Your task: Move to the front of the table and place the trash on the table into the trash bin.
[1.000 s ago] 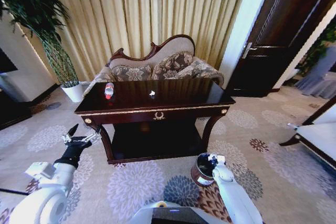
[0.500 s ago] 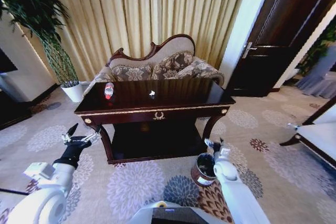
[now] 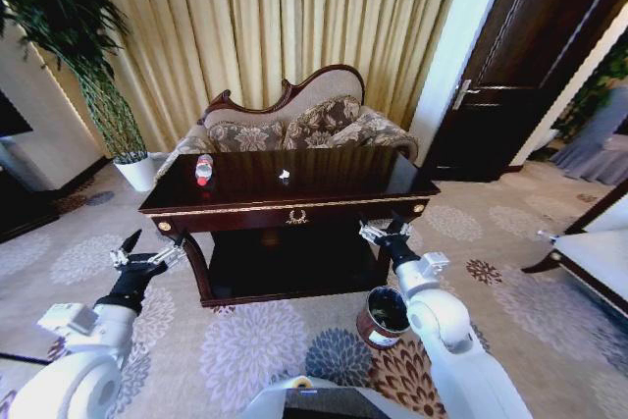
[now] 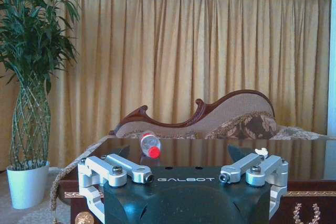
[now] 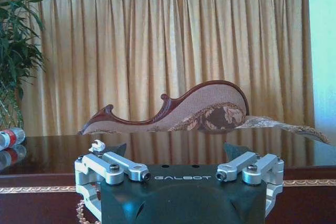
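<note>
Gold curtains and a carved sofa back the dark desk, where the bottle lies toward its left end and a white scrap sits mid-top. A second ago the right gripper was over the trash bin; it has since risen to desk-edge height, jaws open and empty. The left gripper waits open by the left leg. That suggests a drop is done and another pickup is starting.

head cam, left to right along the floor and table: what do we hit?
Plant pot → left hand → bottle → white scrap → right hand at the table's right front leg, trash bin below it.
</note>
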Tool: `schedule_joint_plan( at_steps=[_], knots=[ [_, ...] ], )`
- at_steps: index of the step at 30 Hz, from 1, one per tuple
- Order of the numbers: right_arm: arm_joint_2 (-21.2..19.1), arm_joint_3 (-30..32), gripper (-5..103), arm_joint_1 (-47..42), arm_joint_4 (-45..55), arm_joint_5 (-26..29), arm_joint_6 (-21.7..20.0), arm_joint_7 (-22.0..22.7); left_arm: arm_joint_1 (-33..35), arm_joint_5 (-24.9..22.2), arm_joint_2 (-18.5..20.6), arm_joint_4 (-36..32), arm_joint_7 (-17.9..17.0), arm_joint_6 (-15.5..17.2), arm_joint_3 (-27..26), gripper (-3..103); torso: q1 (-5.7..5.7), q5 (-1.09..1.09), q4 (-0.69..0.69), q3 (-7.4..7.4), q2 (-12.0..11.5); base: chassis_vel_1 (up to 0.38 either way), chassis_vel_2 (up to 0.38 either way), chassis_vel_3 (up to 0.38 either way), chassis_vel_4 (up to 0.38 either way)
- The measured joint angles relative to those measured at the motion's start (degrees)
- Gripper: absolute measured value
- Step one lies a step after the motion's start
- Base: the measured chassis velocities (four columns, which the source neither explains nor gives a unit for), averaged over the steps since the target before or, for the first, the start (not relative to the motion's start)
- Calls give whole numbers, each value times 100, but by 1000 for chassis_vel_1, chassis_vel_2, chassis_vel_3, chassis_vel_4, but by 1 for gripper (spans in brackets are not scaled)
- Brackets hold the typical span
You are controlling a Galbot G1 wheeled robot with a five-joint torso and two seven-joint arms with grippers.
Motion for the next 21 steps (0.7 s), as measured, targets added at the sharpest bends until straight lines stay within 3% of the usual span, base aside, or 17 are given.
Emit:
schedule_joint_plan(
  at_steps=[9,21],
  knots=[
    [28,-13,100,10,-30,-85,-4,0,-31,-10,24,30,-16,25,-16,100,-1,0,0,0,0,-40,41,39,-37],
    [68,-72,100,-9,-54,-210,-94,5,-62,-9,42,89,-17,36,4,100,2,1,0,2,-2,-178,178,175,-185]
  ],
)
